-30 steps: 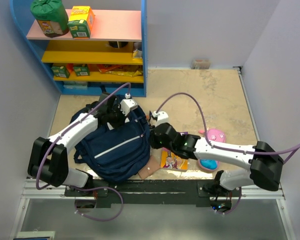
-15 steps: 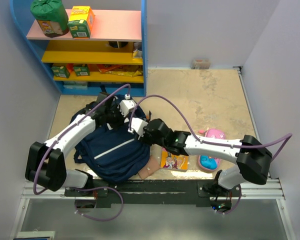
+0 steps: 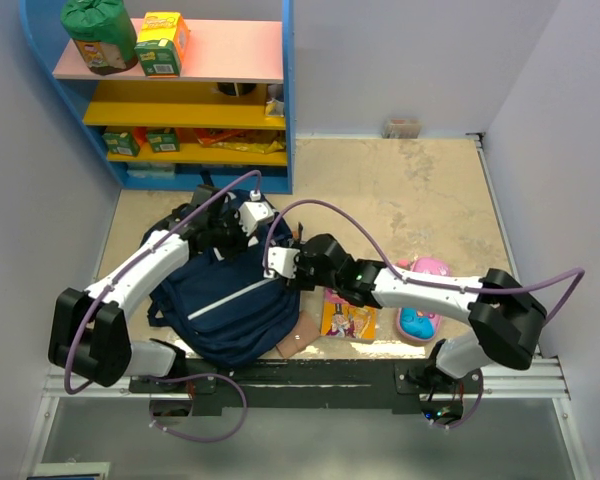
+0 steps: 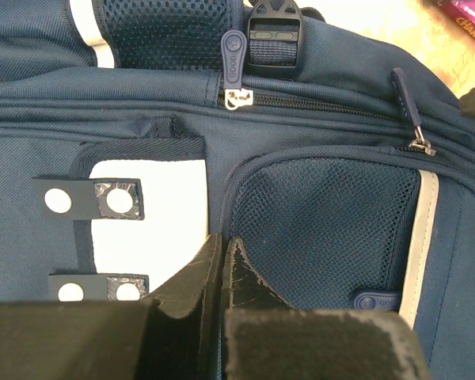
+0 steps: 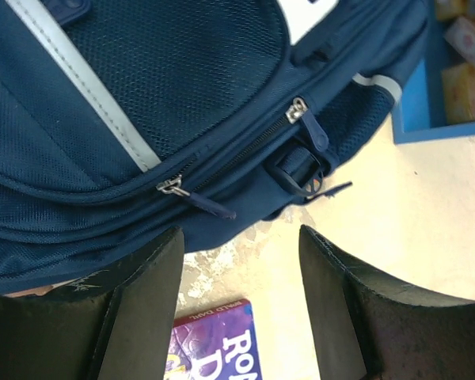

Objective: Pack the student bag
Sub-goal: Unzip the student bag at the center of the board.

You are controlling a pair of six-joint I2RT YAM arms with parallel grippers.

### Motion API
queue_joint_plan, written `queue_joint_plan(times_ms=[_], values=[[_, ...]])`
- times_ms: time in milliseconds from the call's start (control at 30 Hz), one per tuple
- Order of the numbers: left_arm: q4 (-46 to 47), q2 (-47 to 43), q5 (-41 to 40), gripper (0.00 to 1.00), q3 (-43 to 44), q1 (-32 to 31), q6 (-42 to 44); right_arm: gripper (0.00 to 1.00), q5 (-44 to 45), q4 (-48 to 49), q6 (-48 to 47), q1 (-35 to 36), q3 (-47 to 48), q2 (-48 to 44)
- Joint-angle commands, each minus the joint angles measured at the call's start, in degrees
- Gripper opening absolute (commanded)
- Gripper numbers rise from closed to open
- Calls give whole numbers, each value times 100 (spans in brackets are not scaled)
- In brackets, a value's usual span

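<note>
From above, the student bag [image 3: 230, 305] lay flat on the counter [image 3: 410, 190] in front of the shelf [image 3: 180, 100], between the two arms. The left hand [image 3: 232, 240] was down on its upper end and the right hand [image 3: 288, 272] was at its right edge. A book [image 3: 347, 320] lay on the counter just beside the bag, and a pink pencil case [image 3: 432, 268] sat farther right, so neither was inside. In the left wrist's view, that hand's fingers [image 4: 198, 277] were pressed tight together, tips down at the seam between the white patch [image 4: 162, 206] and the mesh pocket [image 4: 324, 222]. I could not tell if they pinched any cloth. Both zip pulls [image 4: 233, 55] along the top lay apart on one zip, partly open between them as far as I could see. In the right wrist's view, the right hand's fingers stood well apart with nothing between them, hanging over the bag's edge where the same partly open zip ran, with a corner of the book showing below. To my eye the packing had hardly begun: the bag looked to need opening wider first, and the loose things were not yet put in
</note>
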Motion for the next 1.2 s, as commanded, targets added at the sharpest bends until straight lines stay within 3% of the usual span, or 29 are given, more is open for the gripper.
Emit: queue_joint_plan(times_ms=[0,333,667,900,1167], values=[[-265,-226,337,0,221,16,73,62,-532,207,-377,-23,91,96],[-520,-349,407,0,353,17,196,57,-936,330,-281,-23,47,518],[-723,-411,487,0,450,25,302,47,-1095,435,-202,-23,-181,351],[-565,-402,355,0,335,25,240,17,-1060,444,-97,-23,-252,184],[-310,-235,205,0,309,25,47,1,-1200,199,176,3,-305,-220]])
